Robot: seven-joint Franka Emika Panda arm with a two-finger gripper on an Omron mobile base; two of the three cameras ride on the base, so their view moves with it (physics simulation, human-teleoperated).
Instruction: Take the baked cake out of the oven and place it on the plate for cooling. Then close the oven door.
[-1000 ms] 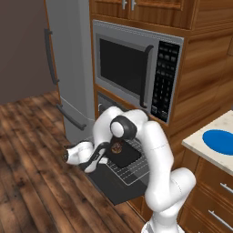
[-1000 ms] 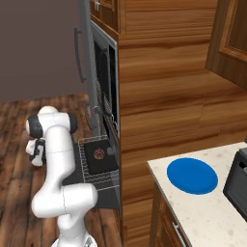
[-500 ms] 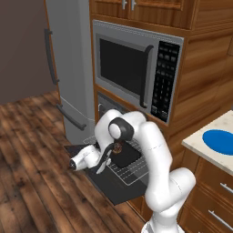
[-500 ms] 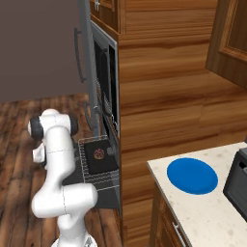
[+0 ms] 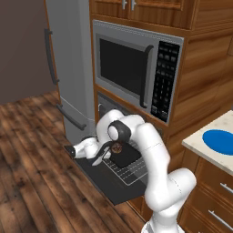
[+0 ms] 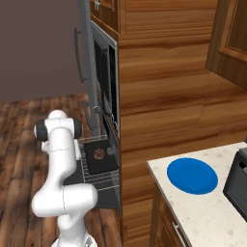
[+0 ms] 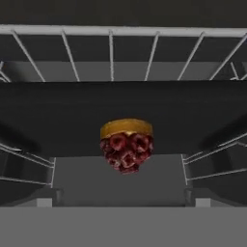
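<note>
Swinging out from over the rack, the white arm's hand has moved slightly higher and a little further left than a second ago, and now hangs over the left part of the wide dark grey drop-down oven door (image 5: 102,184). The two-finger gripper (image 5: 71,150) points to the right, toward the cake, in the left base view; its jaws stand wide apart, released, holding and touching nothing.

Going left to right in that view: the tall matt grey steel refrigerator (image 5: 68,68) with its bar handles, then the built-in grey steel oven (image 5: 105,103) with its door laid flat, then the glossy microwave (image 5: 136,73) with a dark window and keypad set in warm wood-grain cabinets. Far right, a flat round bright blue plate (image 5: 221,139) lies on the pale speckled stone counter (image 5: 200,144), well apart from the oven.

On the pulled-out thin wire rack (image 5: 129,170) sits a flat dark square tray (image 5: 127,157), and on it the small dark reddish-brown baked cake (image 5: 117,147), partly behind the forearm.

The right base view gives the tray from above, with the cake (image 6: 98,153) plain in its middle and the blue plate (image 6: 192,174) whole on the counter (image 6: 193,207).

The hand view brings what the others cannot: the cake (image 7: 126,143) close up, a lumpy red berry-like surface with a smooth golden-brown band at its edge, against dark flat metal and pale rack wires.
</note>
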